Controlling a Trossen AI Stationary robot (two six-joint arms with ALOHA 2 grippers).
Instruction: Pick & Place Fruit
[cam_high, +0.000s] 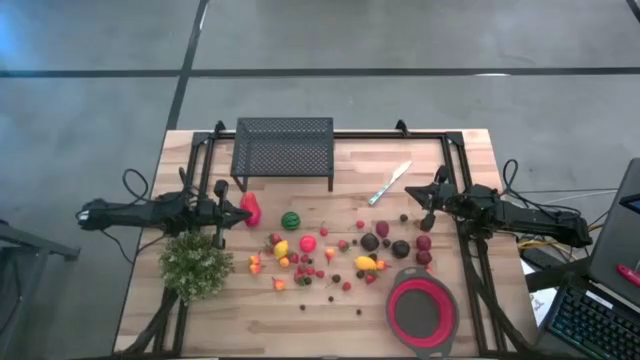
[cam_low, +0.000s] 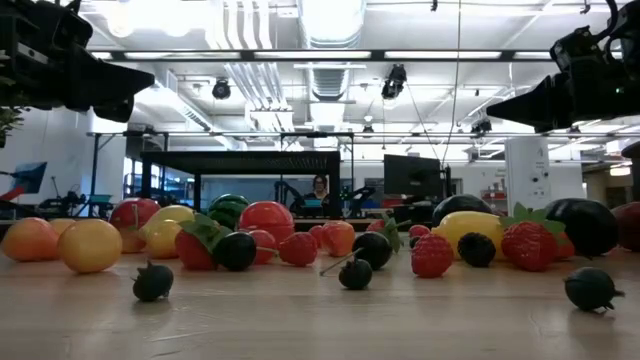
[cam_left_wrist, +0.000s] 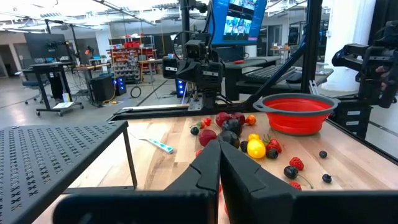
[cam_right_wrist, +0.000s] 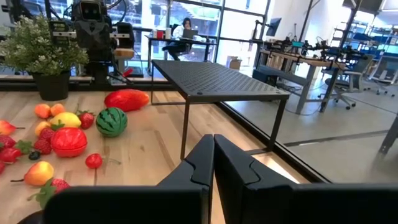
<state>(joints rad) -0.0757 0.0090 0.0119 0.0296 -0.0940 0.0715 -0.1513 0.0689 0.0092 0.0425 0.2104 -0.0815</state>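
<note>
Many small toy fruits (cam_high: 330, 250) lie scattered across the middle of the wooden table: red, yellow, orange, green and dark ones. A small watermelon (cam_high: 290, 220) and a larger red piece (cam_high: 250, 210) lie toward the left. My left gripper (cam_high: 236, 208) hovers shut at the table's left side, pointing level toward the fruit, just short of the red piece (cam_right_wrist: 126, 98) and above it. My right gripper (cam_high: 410, 194) hovers shut at the right side, pointing level toward the table's middle. In the wrist views both pairs of fingers (cam_left_wrist: 219, 158) (cam_right_wrist: 213, 152) are together with nothing between them.
A black mesh rack (cam_high: 283, 150) stands at the far middle. A silver knife (cam_high: 390, 183) lies near the right gripper. A bushy green plant (cam_high: 196, 263) stands at the near left. A red collapsible bowl (cam_high: 422, 310) stands at the near right. Bare wood shows along the near edge.
</note>
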